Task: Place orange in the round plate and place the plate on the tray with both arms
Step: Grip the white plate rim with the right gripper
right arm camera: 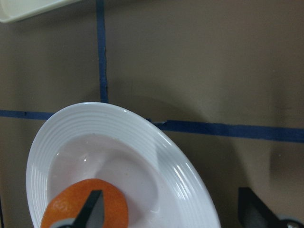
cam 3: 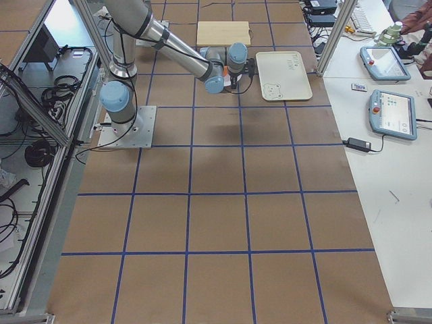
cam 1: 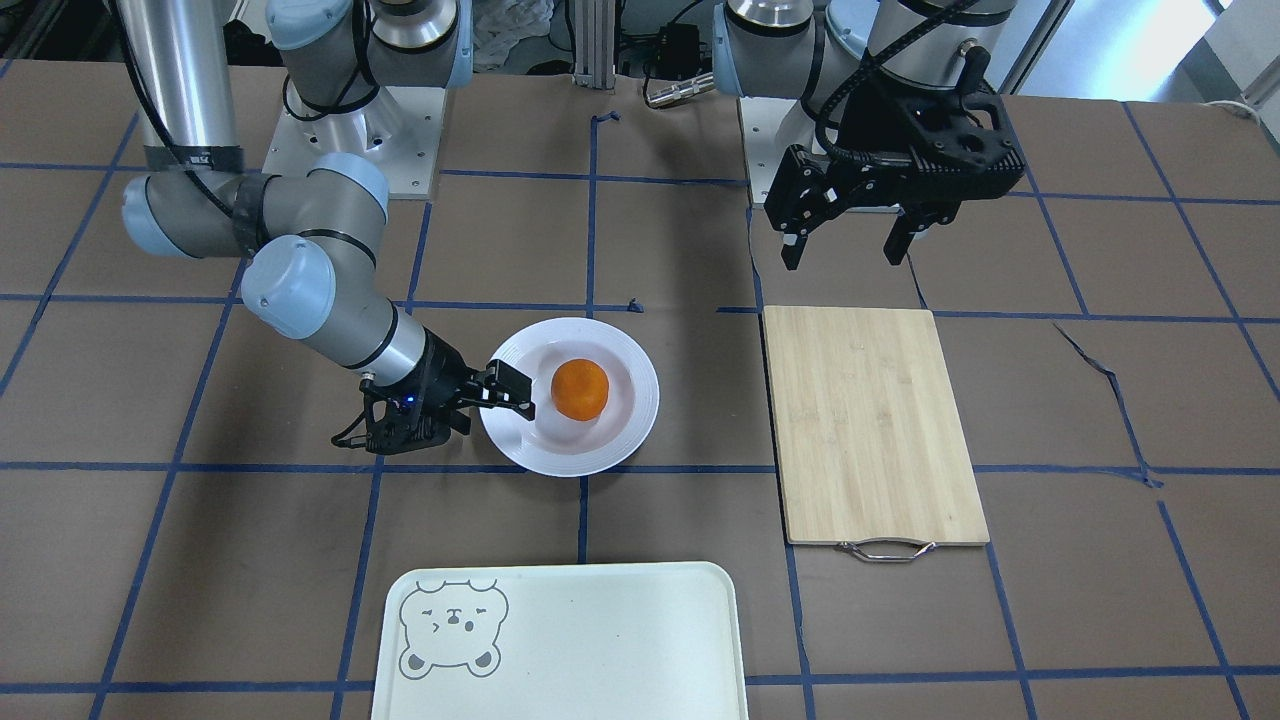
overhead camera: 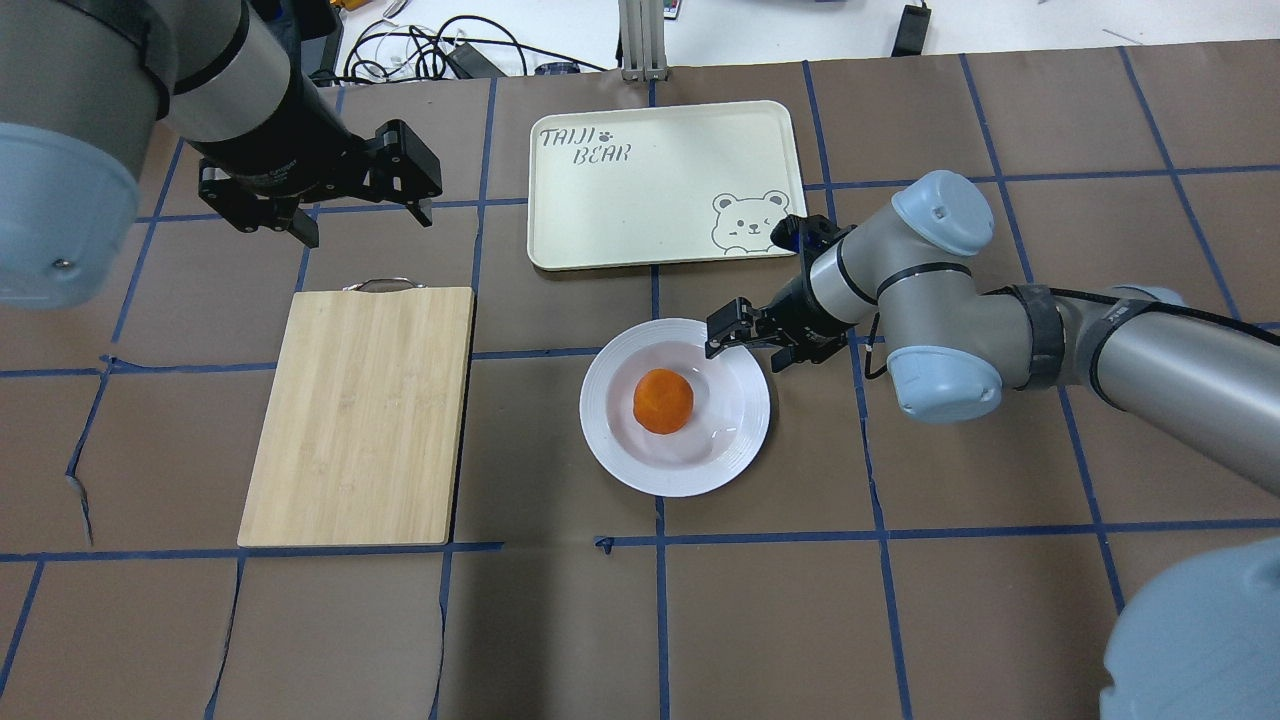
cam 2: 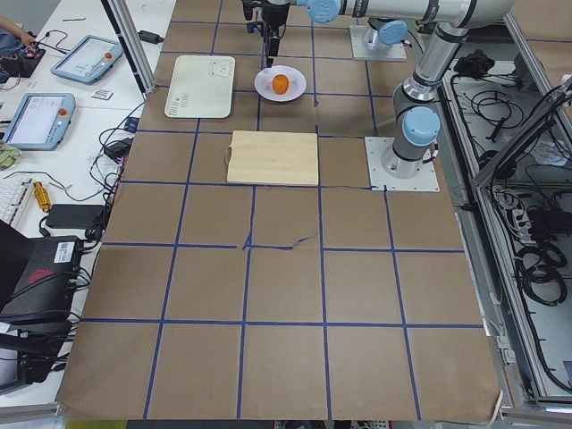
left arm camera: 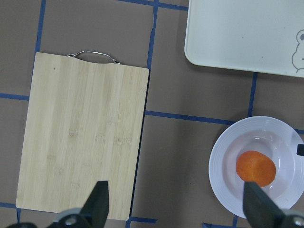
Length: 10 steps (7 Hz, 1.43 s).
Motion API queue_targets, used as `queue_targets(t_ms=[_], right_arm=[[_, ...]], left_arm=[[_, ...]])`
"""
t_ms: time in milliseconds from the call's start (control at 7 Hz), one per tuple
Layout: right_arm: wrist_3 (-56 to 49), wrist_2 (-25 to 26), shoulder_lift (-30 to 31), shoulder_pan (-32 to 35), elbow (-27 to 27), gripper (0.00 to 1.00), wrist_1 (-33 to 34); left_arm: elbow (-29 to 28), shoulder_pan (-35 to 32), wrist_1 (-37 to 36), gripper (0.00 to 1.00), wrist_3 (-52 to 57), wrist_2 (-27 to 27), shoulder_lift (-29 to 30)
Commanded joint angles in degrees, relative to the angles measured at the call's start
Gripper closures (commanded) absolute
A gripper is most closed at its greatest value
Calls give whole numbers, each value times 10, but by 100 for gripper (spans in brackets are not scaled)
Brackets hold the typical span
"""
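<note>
The orange (overhead camera: pixel 662 400) lies in the sunken centre of the round plate (overhead camera: pixel 620 445), so the first part of the task is judged to be done. The plate rests on the tabletop (overhead camera: pixel 900 610) and has not yet been set on the tray (overhead camera: pixel 640 200). The tray lies just beyond the plate on the side away from the robot, with a strip of bare tabletop between them. The step in hand is judged to be the gripping of the plate for the two-armed carry.

The right gripper (overhead camera: pixel 745 342) is held low at the plate's rim, on the side nearest the tray's bear corner. Its jaws are parted. In the right wrist view one finger is seen over the plate's inside, close to the orange, and the other outside the rim, so the rim is straddled but nothing is clamped.

The left gripper (overhead camera: pixel 363 220) hangs well apart from the plate, wide open and empty. It is high above the tabletop near the bamboo cutting board (overhead camera: pixel 360 420), which lies beside the plate on the robot's left.

For the next move, the right jaws would have to be closed on the rim. The left gripper would have to be brought across the board, lowered to the plate's opposite rim and closed there. The plate should then be raised level by both arms, so that the orange is not rolled out, and carried the short way to the tray.
</note>
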State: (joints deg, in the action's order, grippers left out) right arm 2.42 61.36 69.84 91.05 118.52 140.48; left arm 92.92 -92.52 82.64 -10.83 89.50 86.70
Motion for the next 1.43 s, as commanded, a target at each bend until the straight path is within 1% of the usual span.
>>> queue_targets(t_ms=[0, 143, 286, 429, 571, 714, 857, 1000, 1143, 1286], right_arm=[[10, -5, -2, 1, 47, 11, 57], [30, -2, -1, 3, 49, 34, 59], [32, -4, -2, 4, 58, 35, 59], [33, -5, 0, 4, 67, 38, 59], [47, -5, 2, 12, 71, 57, 59], [92, -4, 5, 24, 70, 78, 60], [148, -2, 7, 34, 69, 84, 87], [193, 1, 11, 52, 69, 93, 89], [195, 4, 14, 61, 67, 98, 90], [204, 4, 31, 62, 66, 99, 89]], left_arm=[[2, 1, 5, 0, 0, 1, -4], [2, 3, 5, 0, 31, 2, -5], [-1, 4, 27, 0, 36, 2, -6], [-3, 5, 31, 0, 37, 0, -7], [-3, 5, 32, 0, 39, 1, -7], [-2, 5, 32, 0, 40, 0, -8], [1, 5, 32, 0, 39, 0, -9], [-1, 5, 37, 0, 39, 1, -11], [-1, 5, 52, 0, 38, 2, -14], [-1, 6, 53, 0, 38, 2, -14]])
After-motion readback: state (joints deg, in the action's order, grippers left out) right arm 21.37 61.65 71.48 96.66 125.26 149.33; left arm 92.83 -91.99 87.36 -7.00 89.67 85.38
